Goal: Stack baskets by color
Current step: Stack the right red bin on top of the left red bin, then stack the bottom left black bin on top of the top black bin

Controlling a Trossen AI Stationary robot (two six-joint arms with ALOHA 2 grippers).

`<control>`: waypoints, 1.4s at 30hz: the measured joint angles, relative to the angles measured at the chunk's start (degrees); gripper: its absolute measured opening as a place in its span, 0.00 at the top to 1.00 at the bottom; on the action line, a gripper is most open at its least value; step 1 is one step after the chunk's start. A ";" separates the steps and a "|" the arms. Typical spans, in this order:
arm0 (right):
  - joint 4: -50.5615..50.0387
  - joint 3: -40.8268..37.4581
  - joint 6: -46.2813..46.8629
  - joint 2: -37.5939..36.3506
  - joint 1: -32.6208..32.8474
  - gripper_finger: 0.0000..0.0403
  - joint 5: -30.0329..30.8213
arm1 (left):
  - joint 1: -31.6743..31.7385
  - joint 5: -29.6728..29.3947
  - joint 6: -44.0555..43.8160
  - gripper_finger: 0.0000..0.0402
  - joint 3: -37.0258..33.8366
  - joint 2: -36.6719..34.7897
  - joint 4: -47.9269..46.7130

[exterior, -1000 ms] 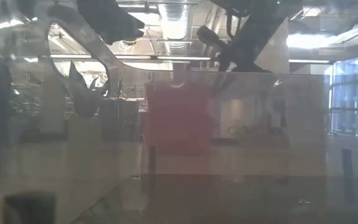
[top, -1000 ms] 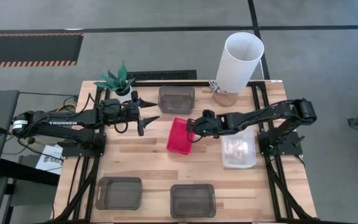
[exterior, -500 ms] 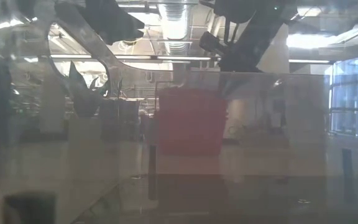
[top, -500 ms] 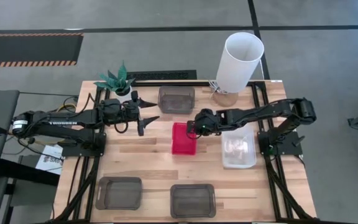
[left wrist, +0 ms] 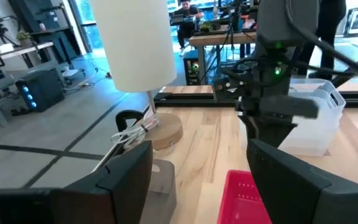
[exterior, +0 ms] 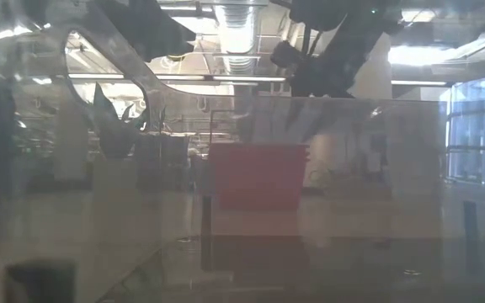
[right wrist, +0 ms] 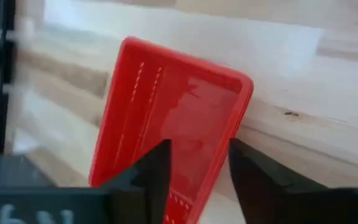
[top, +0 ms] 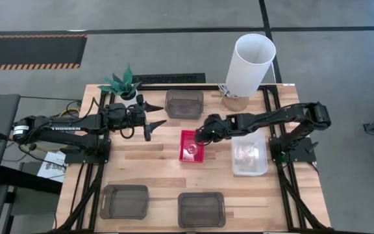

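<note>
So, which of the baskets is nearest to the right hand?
The red basket at the table's middle, directly under the right hand; the grey and clear ones lie farther off.

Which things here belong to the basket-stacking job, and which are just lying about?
Job:
red basket
clear basket
three grey baskets: far edge, near left, near middle
right hand, above the red basket

Lying about:
white cylinder
potted plant
</note>
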 joint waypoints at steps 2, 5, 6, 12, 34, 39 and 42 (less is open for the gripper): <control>0.29 0.10 -2.66 -1.33 -0.17 0.49 0.24 | -0.08 0.29 0.37 0.38 0.00 0.00 -0.20; -0.47 0.09 -7.49 -4.73 0.86 0.43 3.73 | -0.93 3.31 0.61 0.38 0.00 -0.43 -1.29; -0.40 0.09 -10.03 -6.05 1.40 0.42 4.23 | -1.51 5.02 0.47 0.38 0.00 -0.92 -2.05; -0.77 0.09 -24.49 -14.10 8.08 0.41 5.45 | -9.45 8.21 -4.78 0.38 2.50 -4.90 -16.72; -0.73 -6.40 -26.87 -17.07 37.60 0.45 26.19 | -45.09 3.51 -39.88 0.38 14.16 15.30 -56.53; -1.19 -7.98 -23.17 -17.07 38.56 0.46 26.24 | -45.07 5.49 -42.11 0.38 14.16 16.00 -60.22; -1.07 -7.98 -23.56 -17.07 37.90 0.46 26.35 | -45.18 8.48 -44.21 0.38 14.16 16.00 -59.72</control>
